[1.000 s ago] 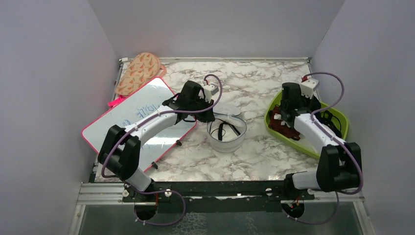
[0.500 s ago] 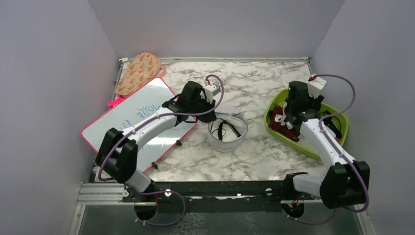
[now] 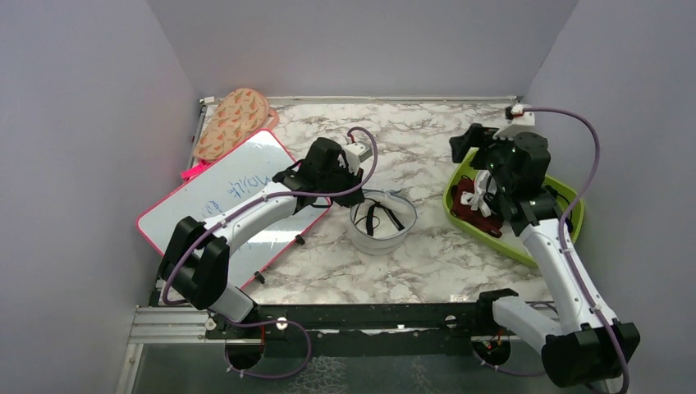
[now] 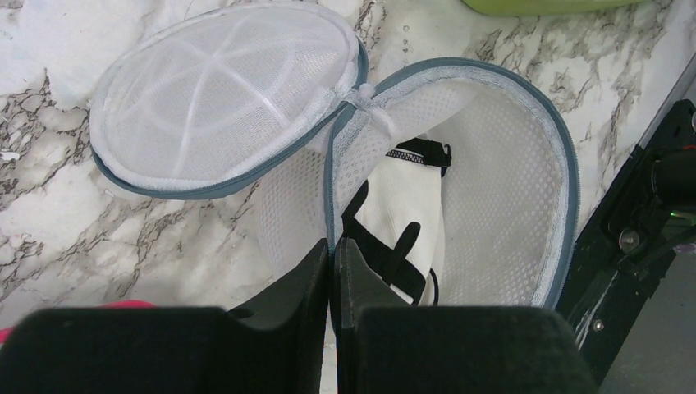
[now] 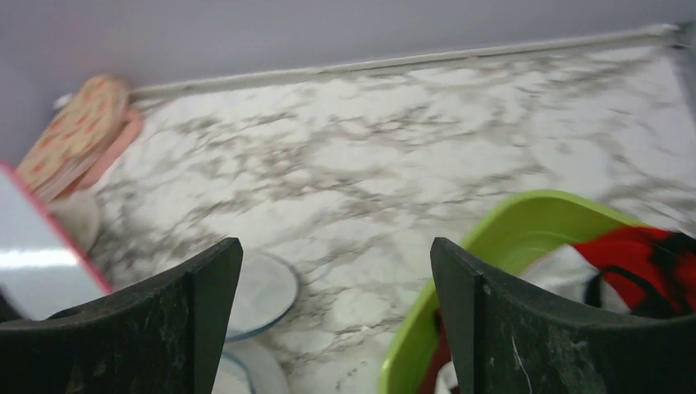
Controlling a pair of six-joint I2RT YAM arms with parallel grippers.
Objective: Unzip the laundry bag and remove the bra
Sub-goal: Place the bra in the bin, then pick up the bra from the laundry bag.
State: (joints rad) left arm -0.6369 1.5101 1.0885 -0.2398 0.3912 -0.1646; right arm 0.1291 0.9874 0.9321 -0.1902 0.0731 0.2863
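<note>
The laundry bag (image 3: 382, 231) (image 4: 509, 189) stands unzipped at mid table, its round mesh lid (image 4: 222, 98) folded back and lying flat. Inside lies a soft piece with black straps (image 4: 394, 258) (image 3: 373, 215) over white fabric, which looks like the bra. My left gripper (image 3: 354, 197) (image 4: 332, 246) is shut on the bag's back left rim, pinching the mesh by the zipper line. My right gripper (image 3: 466, 146) (image 5: 335, 246) hangs open and empty in the air, above the left end of the lime-green tray (image 3: 570, 215) (image 5: 525, 222).
The tray holds a dark red cloth (image 3: 476, 209) (image 5: 632, 246) with thin black loops on it and a bit of white cloth (image 5: 566, 263). A pink-framed whiteboard (image 3: 238, 193) lies at the left, under my left arm. A patterned oval pad (image 3: 232, 121) sits at the back left.
My right gripper opened and lifted up and back from the red cloth in the tray. The left gripper and the bag have stayed put.
</note>
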